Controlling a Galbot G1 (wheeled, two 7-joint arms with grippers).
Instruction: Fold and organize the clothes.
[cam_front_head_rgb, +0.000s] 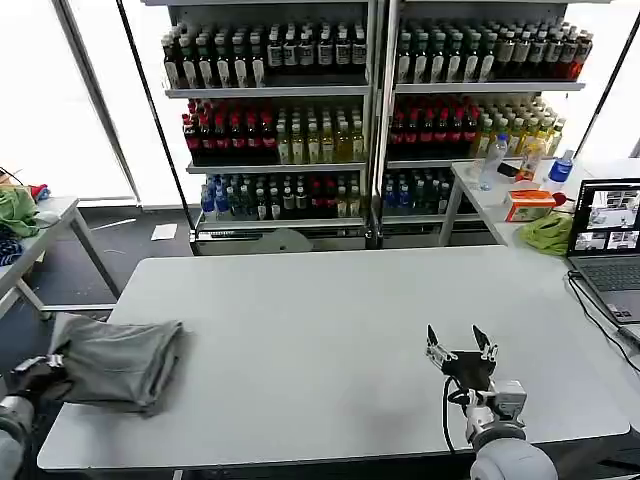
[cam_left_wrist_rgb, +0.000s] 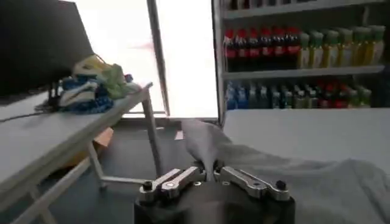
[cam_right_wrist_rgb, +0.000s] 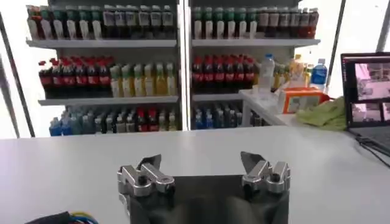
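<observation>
- One grey shirt (cam_front_head_rgb: 120, 362) lies bunched at the near left corner of the white table (cam_front_head_rgb: 330, 330), part of it hanging past the left edge; its chest print and collar are hidden in the folds.
- Left gripper (cam_front_head_rgb: 45, 372), at that left edge, is pinched shut on the shirt's outer fold; in the left wrist view the fingers (cam_left_wrist_rgb: 177, 180) meet on a raised peak of grey cloth (cam_left_wrist_rgb: 204, 143). The arm behind it is cut off by the picture's corner.
- Right gripper (cam_front_head_rgb: 461, 349) hovers above the near right part of the table, jaws spread wide with nothing between them; the right wrist view shows both fingertips (cam_right_wrist_rgb: 150, 162) well apart over bare tabletop.
- Laptop (cam_front_head_rgb: 607, 245) sits at the far right edge, partly cut off.
- Lime-green cloth (cam_front_head_rgb: 548, 233) lies just left of the laptop, on a side table.
- Drink shelves (cam_front_head_rgb: 370, 110) stand behind the table; bottle labels are too small to read.
- Fabric heap (cam_left_wrist_rgb: 91, 85), green and blue, rests on a second table to the far left.
</observation>
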